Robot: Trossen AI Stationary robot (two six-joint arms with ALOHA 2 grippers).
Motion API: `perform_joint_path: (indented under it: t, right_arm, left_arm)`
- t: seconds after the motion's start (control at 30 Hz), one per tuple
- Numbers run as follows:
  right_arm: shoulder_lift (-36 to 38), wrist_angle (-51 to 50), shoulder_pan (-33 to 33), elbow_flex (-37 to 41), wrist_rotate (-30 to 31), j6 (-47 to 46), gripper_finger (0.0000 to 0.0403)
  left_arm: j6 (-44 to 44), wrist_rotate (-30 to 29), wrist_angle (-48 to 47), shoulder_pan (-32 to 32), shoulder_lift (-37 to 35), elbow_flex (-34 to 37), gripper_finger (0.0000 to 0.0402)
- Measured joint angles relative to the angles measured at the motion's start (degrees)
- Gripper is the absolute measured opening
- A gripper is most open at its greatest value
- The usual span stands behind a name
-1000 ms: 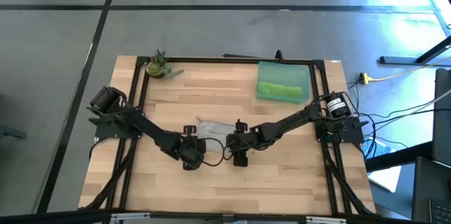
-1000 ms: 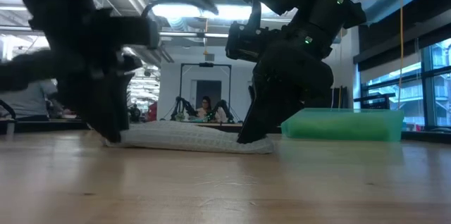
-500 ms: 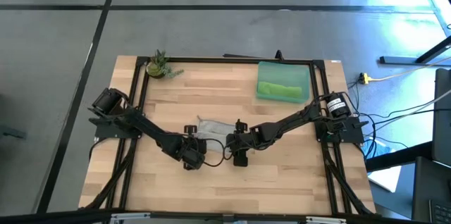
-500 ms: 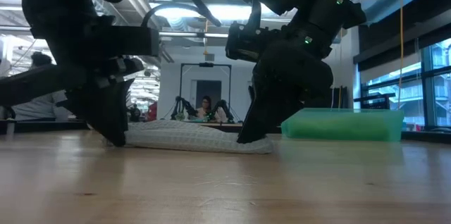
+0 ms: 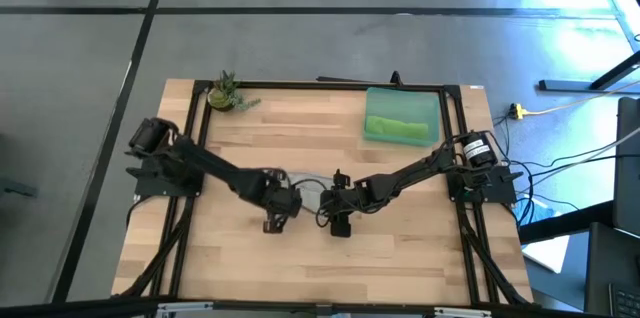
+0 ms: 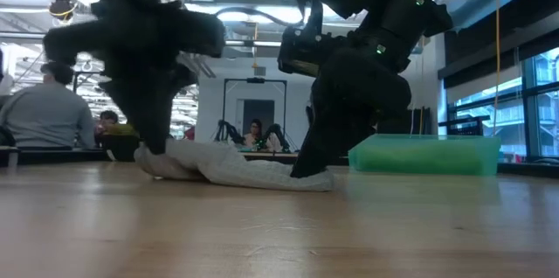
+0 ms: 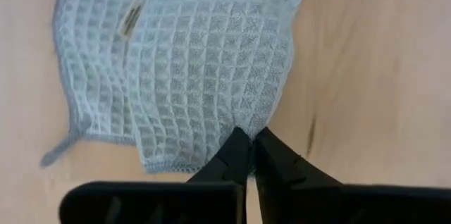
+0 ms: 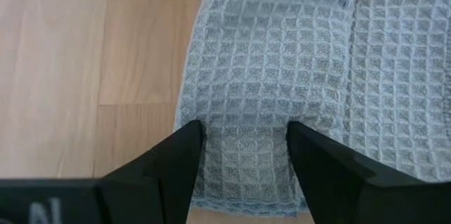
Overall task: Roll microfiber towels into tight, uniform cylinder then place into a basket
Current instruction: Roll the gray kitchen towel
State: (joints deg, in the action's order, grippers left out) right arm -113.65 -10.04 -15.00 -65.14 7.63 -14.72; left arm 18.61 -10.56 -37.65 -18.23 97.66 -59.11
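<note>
The basket (image 5: pixel 432 104) holds the rolled lime green towel (image 5: pixel 397 127).

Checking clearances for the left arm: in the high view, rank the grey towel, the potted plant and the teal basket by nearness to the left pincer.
1. grey towel: pinched at its edge by the left pincer, mid-table.
2. potted plant: far edge, on the left arm's side.
3. teal basket: far edge on the right arm's side, green towel inside.

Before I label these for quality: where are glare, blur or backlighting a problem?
High view: bright glare on the floor at upper right. Low view: both arms are backlit silhouettes, the left arm smeared by motion. Both wrist views: the grey towel weave is evenly lit and crisp.
</note>
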Motion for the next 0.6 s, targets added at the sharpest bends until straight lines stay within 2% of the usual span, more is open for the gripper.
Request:
perform_joint_path:
  t: [0.17, 0.27, 0.5, 0.6]
  right_arm:
    - [0.00, -0.02, 0.00, 0.00, 0.03, 0.00, 0.0218]
    - [0.00, -0.07, 0.03, 0.01, 0.03, 0.01, 0.0218]
    - [0.01, 0.01, 0.48, 0.02, -0.44, 0.02, 0.0218]
    - [0.00, 0.07, 0.48, 0.02, -0.45, 0.03, 0.0218]
  left_arm:
    - [-1.72, 8.00, -1.72, 5.08, -0.08, -1.84, 0.0005]
    - [-4.58, 13.08, -5.78, 7.56, -0.12, -3.94, 0.0005]
    - [-9.81, 21.42, -12.57, 12.70, -0.17, -6.64, 0.0005]
    - [-9.90, 22.59, -12.80, 14.96, -0.19, -6.63, 0.0003]
